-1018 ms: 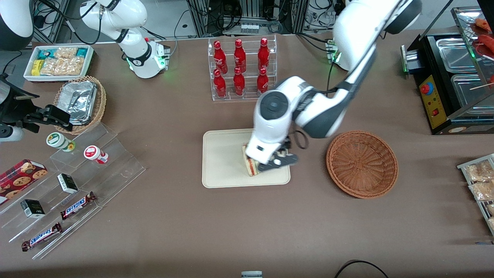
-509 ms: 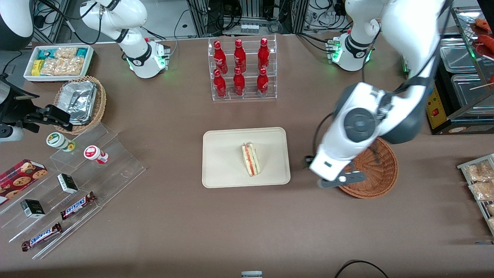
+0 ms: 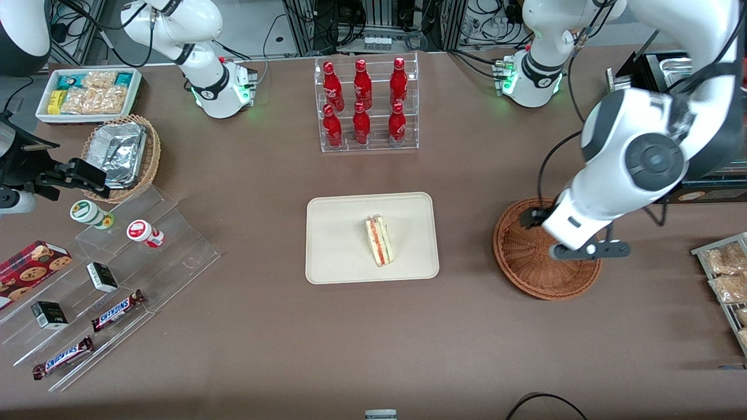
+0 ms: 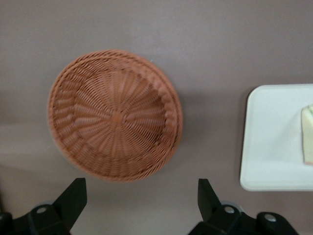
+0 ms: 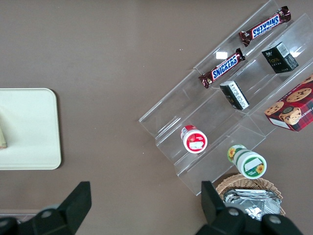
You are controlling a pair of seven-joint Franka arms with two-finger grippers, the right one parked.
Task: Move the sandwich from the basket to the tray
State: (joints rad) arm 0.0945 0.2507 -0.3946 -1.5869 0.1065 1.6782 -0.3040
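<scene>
Already the sandwich [image 3: 379, 240] lies flat on the tray [image 3: 332, 256], and the basket [image 3: 528, 265] holds nothing. My left gripper [image 4: 142, 198] hovers above the basket, fingers spread apart and carrying nothing. I judge the placing done, with only parking left.

Reddish-brown woven basket [image 4: 115, 116], cream tray [image 3: 338, 239], red-orange-green striped sandwich [image 3: 379, 240], black end effector [image 4: 142, 208]
</scene>
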